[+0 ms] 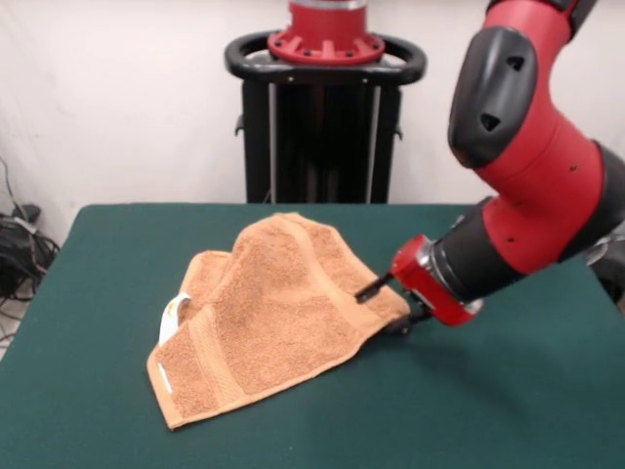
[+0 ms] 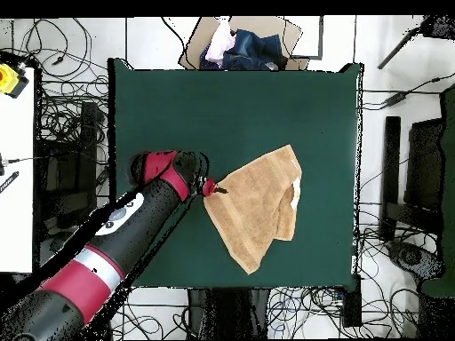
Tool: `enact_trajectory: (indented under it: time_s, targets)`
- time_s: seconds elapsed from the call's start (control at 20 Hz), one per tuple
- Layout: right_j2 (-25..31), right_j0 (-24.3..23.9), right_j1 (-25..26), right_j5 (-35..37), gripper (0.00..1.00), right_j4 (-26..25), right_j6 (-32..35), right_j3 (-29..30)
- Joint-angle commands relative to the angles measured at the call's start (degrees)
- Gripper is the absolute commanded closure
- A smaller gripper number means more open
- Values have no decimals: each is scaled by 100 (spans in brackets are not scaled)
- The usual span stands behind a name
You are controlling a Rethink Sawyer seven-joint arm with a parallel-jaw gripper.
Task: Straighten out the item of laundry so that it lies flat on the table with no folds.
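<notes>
Fingers [image 1: 389,305] open at folded towel [image 1: 269,318] corner, green table [image 1: 98,293], cardboard box [image 2: 244,40] beyond

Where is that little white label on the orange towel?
In the front view, the small white label sits on the orange-tan terry-cloth towel's left edge, opposite the end effector.

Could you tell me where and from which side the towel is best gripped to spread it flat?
Probably the corner of the towel where the claw sits, reached low from the bare table beside it. That edge lies thin against the cloth, while the middle humps into folds. Pulling it outward, away from the white label side, should draw those out.
</notes>
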Motion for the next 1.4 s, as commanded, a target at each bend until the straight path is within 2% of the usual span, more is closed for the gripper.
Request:
enact_trajectory:
  time_s: [0.05, 0.35, 0.7, 0.85, 0.9, 1.4]
  targets:
    - [-140, 22, 628, 843, 0, -35, 2145, -442]
    - [-103, -12, 808, 464, 0, 102, 2212, -442]
    - [82, -206, 1247, 25, 0, 409, 2577, -855]
    - [125, -192, 1232, -190, 0, 421, 2583, -809]
    - [142, -188, 1224, -248, 100, 419, 2572, -793]
    - [384, -194, 859, -520, 100, 337, 2166, -496]
